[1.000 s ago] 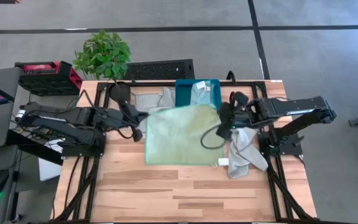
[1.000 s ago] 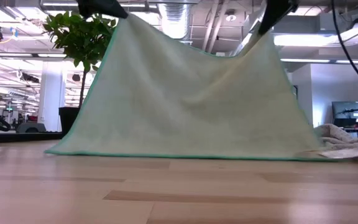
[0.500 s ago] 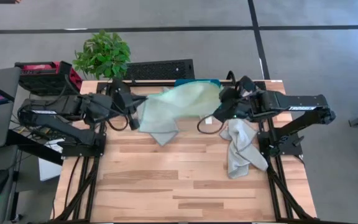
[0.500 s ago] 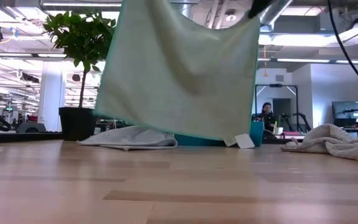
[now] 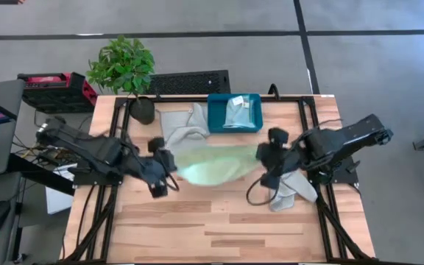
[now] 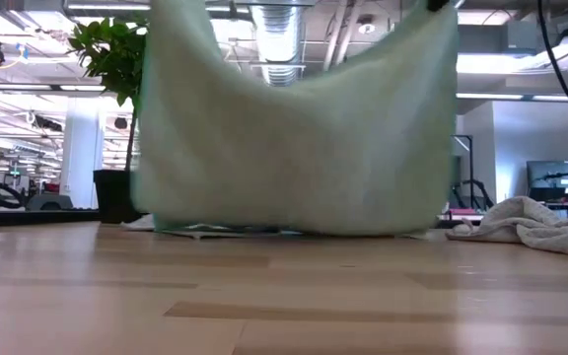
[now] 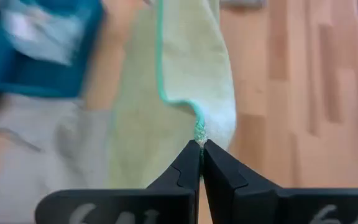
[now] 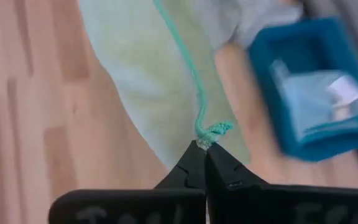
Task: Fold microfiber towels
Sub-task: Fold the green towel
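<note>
Green towel held between both arms
We see the left gripper [image 7: 200, 144] and right gripper [image 8: 204, 147], fingers pinched on the green towel's [image 5: 213, 162] corners, hanging it above the table [image 5: 219, 221].

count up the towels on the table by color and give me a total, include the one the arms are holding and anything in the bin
Light green towel, held between the left gripper and right gripper: 1
Pale grey towels, one near the plant and one under the right arm: 2
Light blue towel in the teal bin: 1
Total: 4 towels
</note>
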### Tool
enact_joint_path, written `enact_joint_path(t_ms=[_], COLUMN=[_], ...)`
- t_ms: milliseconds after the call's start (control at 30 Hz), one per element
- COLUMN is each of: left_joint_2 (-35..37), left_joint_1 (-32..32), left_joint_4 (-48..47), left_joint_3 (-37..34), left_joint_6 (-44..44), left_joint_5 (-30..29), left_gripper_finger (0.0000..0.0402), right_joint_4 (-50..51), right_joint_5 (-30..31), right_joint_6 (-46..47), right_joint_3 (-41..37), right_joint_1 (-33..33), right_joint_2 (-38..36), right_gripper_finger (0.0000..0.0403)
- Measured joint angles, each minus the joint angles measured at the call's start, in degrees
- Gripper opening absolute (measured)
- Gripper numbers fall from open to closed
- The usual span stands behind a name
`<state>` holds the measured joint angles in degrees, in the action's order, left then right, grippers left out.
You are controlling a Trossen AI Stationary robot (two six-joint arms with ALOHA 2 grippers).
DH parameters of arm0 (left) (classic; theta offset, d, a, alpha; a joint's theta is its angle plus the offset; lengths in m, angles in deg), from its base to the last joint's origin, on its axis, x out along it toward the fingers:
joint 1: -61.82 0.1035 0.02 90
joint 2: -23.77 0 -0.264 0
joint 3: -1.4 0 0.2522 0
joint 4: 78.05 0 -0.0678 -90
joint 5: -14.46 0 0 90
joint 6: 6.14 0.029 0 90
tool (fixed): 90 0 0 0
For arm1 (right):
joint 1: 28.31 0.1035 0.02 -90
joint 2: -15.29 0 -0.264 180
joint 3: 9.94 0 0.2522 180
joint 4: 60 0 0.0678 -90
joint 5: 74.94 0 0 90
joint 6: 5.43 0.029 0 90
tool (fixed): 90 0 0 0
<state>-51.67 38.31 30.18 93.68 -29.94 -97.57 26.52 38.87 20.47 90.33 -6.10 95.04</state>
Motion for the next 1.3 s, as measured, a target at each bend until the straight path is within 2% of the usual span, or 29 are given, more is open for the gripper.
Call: enact_joint_path(t_ms=[300, 500, 633, 933, 1167, 1300], left_joint_2=[-12.0, -17.1, -18.5, -18.4, -19.5, -19.5], left_joint_1=[-5.9, -8.5, -8.7, -5.2, -1.6, 0.2], left_joint_4=[-0.2, 1.9, 1.7, -3.2, -1.8, -0.8], left_joint_3=[0.0, 0.0, 0.0, -0.1, -4.0, -6.1], left_joint_6=[-11.2, -16.7, -20.6, -31.5, -33.4, -34.4], left_joint_5=[13.0, 16.3, 15.0, 7.1, 6.2, 2.9], left_gripper_finger=[0.0000, 0.0000, 0.0000, 0.0000, 0.0000, 0.0000], right_joint_4=[-2.1, -7.2, -7.2, -7.3, -9.0, -9.1], right_joint_5=[-13.9, -18.7, -17.6, -13.8, -8.7, -6.4], right_joint_6=[0.7, 1.7, 4.6, 7.6, 7.6, 7.2], right_joint_3=[-4.8, -9.2, -10.9, -17.7, -20.5, -20.5], right_joint_1=[4.7, 6.0, 6.1, 2.2, -2.3, -4.2], right_joint_2=[6.2, 8.0, 7.8, 10.0, 14.2, 15.4], right_gripper_finger=[0.0007, 0.0007, 0.0007, 0.0007, 0.0007, 0.0007])
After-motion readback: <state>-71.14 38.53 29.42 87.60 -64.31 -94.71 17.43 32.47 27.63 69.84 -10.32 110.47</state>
